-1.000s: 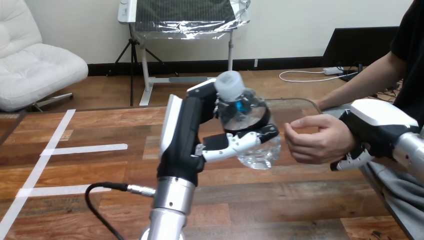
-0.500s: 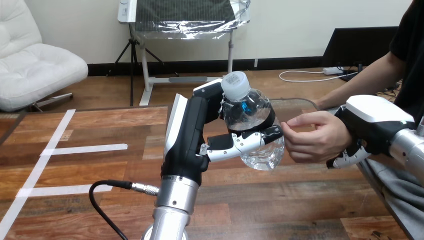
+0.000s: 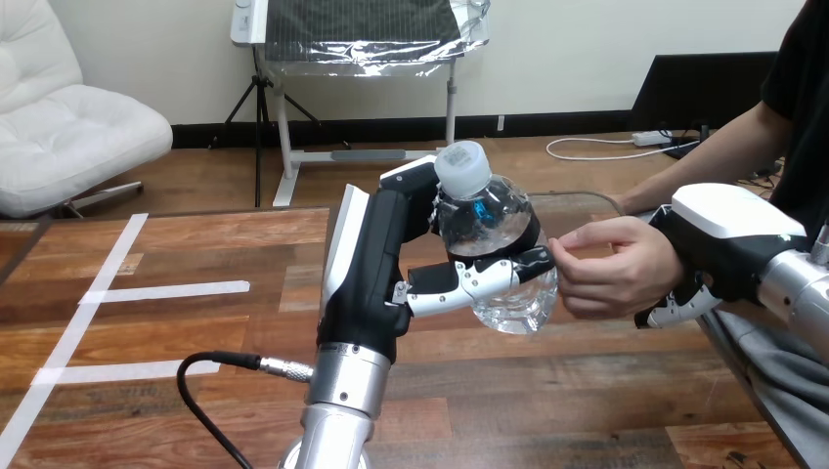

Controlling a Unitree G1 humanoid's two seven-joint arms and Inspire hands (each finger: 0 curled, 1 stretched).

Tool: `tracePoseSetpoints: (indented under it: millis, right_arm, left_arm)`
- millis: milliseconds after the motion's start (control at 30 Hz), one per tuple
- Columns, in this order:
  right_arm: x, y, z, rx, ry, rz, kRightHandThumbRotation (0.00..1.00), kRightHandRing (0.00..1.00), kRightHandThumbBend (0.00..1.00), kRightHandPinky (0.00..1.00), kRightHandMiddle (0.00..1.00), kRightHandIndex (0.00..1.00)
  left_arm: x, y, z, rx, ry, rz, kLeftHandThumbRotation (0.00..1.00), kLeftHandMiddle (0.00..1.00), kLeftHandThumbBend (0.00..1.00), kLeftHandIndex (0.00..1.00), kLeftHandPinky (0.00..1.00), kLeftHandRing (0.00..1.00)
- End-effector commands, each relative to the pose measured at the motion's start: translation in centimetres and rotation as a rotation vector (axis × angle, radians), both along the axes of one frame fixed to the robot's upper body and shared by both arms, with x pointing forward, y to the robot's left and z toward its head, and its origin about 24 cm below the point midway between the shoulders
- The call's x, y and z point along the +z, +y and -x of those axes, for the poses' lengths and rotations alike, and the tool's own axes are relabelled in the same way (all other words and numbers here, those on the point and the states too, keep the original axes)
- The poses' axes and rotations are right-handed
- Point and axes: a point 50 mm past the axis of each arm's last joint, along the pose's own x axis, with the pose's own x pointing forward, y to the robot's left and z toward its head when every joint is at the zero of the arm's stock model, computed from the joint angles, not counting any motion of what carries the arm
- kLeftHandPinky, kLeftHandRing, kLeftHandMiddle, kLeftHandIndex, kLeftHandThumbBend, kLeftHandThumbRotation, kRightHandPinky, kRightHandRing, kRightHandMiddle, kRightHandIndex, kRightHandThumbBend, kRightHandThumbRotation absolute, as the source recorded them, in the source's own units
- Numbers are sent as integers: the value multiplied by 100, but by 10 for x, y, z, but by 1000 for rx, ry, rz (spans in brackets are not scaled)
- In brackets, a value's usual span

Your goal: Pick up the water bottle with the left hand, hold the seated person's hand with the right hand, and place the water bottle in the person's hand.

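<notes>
Gripping the water bottle (image 3: pixel 492 244) round its middle, the left robot hand (image 3: pixel 383 256) holds it toward the surface's right edge, touching the person's hand (image 3: pixel 614 269); thin plastic, probably light, crushable.

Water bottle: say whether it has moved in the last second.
Yes. The water bottle shifted slightly right, away from the white tape toward the person's hand.

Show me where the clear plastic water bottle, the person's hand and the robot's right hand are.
clear plastic water bottle (image 3: pixel 499 210): head view, on its clear upper body.
person's hand (image 3: pixel 618 270): head view, on the back of the hand.
right hand (image 3: pixel 728 215): head view, on its white back shell.
</notes>
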Motion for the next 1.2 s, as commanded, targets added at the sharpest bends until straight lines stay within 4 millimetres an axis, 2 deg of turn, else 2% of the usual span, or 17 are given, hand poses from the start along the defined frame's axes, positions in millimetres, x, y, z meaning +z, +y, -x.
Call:
tracePoseSetpoints:
  millis: [0,1167]
  right_arm:
    - [20,9,-2,53,-76,-15,0,22,74,17,29,33]
    - [22,9,3,44,-75,-21,0,22,72,16,30,32]
  left_arm:
    - [31,-18,-7,-35,-115,79,0,43,62,47,35,38]
    - [30,-20,-5,-46,-129,74,0,43,60,48,36,39]
